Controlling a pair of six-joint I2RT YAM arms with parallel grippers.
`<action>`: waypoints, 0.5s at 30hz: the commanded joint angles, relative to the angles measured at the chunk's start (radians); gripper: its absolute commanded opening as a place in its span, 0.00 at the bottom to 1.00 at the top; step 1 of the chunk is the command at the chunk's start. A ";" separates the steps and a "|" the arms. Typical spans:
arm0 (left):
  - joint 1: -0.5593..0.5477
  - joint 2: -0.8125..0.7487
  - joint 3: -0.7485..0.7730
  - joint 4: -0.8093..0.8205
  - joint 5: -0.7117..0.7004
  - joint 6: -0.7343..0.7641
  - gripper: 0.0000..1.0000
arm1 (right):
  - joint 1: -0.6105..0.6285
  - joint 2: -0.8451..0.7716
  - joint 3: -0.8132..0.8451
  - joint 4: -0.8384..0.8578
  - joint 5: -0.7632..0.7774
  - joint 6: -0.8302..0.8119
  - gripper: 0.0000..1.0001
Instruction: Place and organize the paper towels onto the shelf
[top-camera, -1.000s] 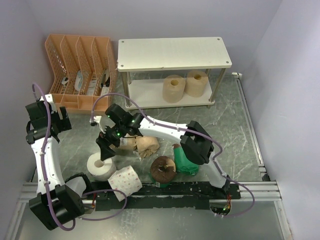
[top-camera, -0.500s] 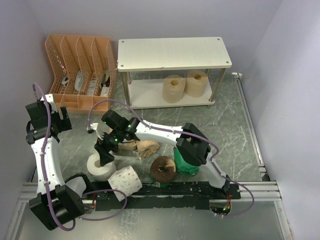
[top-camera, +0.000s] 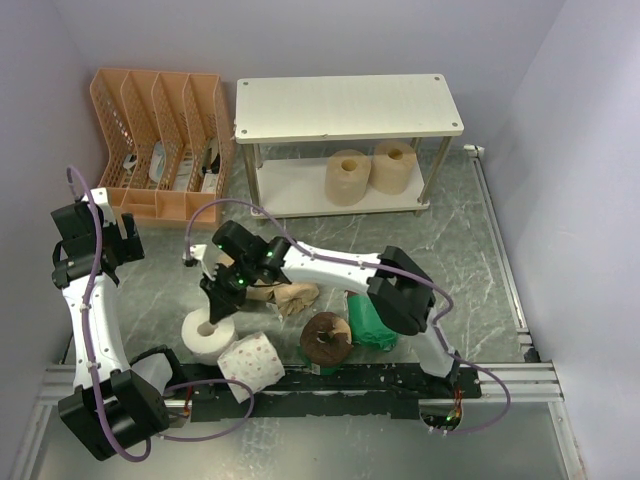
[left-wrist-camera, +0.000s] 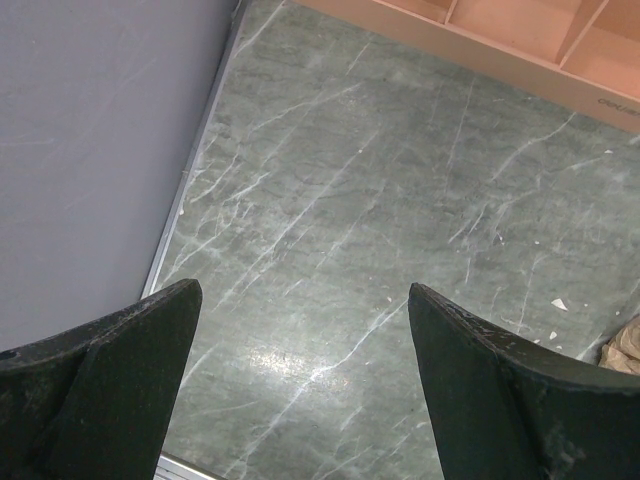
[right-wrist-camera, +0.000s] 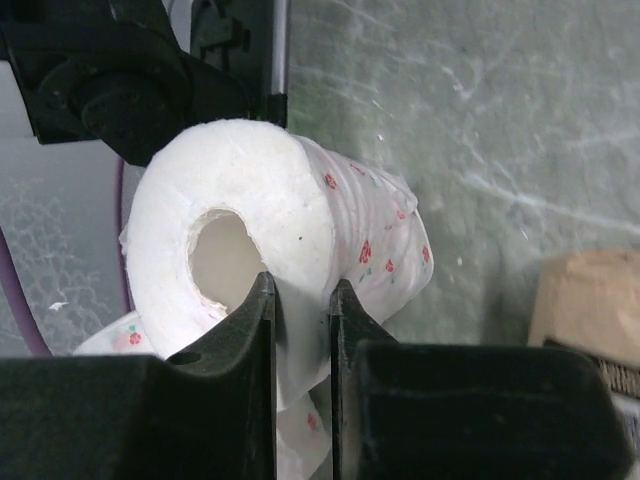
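My right gripper is shut on the wall of a white paper towel roll printed with small red flowers, one finger inside its core hole. In the top view that roll stands on end at the front left, with the right gripper on it. A second dotted roll lies beside it. Tan-wrapped rolls and a green-wrapped roll with a brown end lie behind. Two bare tan rolls stand on the lower tier of the shelf. My left gripper hangs open over bare floor.
An orange slotted organizer stands left of the shelf against the back wall. The left arm stands upright by the left wall. Metal rails run along the front edge. Grey walls close in both sides.
The right gripper has closed on the white roll's wall. The left arm has not moved.
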 joint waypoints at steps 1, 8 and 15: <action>0.012 -0.007 0.005 0.020 0.023 0.011 0.96 | 0.004 -0.178 -0.049 -0.005 0.133 0.044 0.00; 0.012 -0.007 0.003 0.021 0.025 0.016 0.96 | 0.000 -0.374 0.009 -0.094 0.408 0.150 0.00; 0.011 0.000 0.002 0.020 0.015 0.016 0.96 | -0.133 -0.492 -0.107 -0.065 0.292 0.319 0.00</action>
